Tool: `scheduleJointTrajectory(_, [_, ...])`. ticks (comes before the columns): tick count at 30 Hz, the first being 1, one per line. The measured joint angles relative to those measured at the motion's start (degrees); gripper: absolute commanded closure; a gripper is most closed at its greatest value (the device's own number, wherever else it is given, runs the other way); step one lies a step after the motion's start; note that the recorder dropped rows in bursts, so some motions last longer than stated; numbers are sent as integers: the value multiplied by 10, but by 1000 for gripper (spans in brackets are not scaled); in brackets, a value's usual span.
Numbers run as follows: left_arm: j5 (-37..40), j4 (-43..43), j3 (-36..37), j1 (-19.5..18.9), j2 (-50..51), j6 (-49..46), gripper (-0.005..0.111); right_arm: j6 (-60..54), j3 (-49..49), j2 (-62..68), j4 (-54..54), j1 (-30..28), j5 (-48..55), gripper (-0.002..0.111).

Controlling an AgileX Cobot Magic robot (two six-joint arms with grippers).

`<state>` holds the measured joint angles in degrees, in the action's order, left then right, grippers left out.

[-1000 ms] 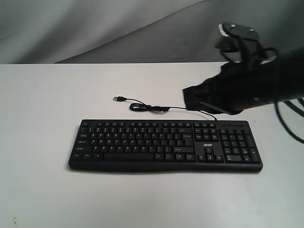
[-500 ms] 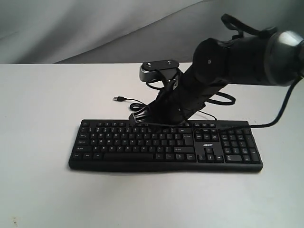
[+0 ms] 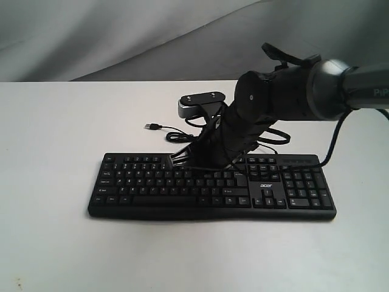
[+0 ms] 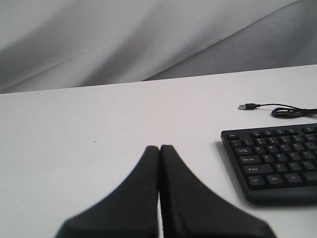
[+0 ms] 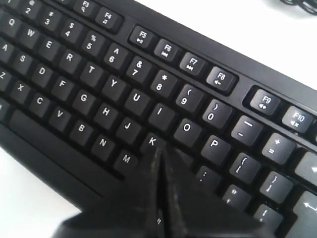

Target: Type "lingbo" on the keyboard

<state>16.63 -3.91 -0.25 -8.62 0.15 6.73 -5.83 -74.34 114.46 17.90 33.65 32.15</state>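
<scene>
In the exterior view, the right arm sits a little lower and flatter than half a second ago, and the right gripper (image 3: 175,159) now hangs over the letter rows of the keyboard (image 3: 146,182). The keyboard has not moved. It is wide and black with white legends, a number pad and an "acer" mark, lying mid-table (image 3: 48,121), with its thin cable (image 3: 182,137) coiled behind it.

In the left wrist view, the left gripper (image 4: 159,148) has its fingers pressed together above bare table, and the keyboard's end lies off to one side.

In the right wrist view, the right gripper's fingers are closed to a single point beside the K key. Whether it touches a key cannot be told.
</scene>
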Motion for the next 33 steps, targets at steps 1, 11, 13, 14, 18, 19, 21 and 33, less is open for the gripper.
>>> scheduleJointTrajectory(1, [0,0,0,0,0,0,106,0,0,1,0,0,0,108])
scheduleJointTrajectory(11, [0,0,0,0,0,0,106,4,0,21,-2,0,-13,108])
scheduleJointTrajectory(13, [0,0,0,0,0,0,106,7,0,22,-4,0,-12,108])
scheduleJointTrajectory(14, [0,0,0,0,0,0,106,9,0,22,-4,0,-12,108])
scheduleJointTrajectory(18, [0,0,0,0,0,0,106,12,0,22,-4,0,-13,108])
scheduleJointTrajectory(19, [0,0,0,0,0,0,106,12,0,22,-4,0,-13,108])
scheduleJointTrajectory(21, [0,0,0,0,0,0,106,12,0,23,-4,0,-13,108])
scheduleJointTrajectory(33, [0,0,0,0,0,0,106,12,0,31,-4,0,-28,108])
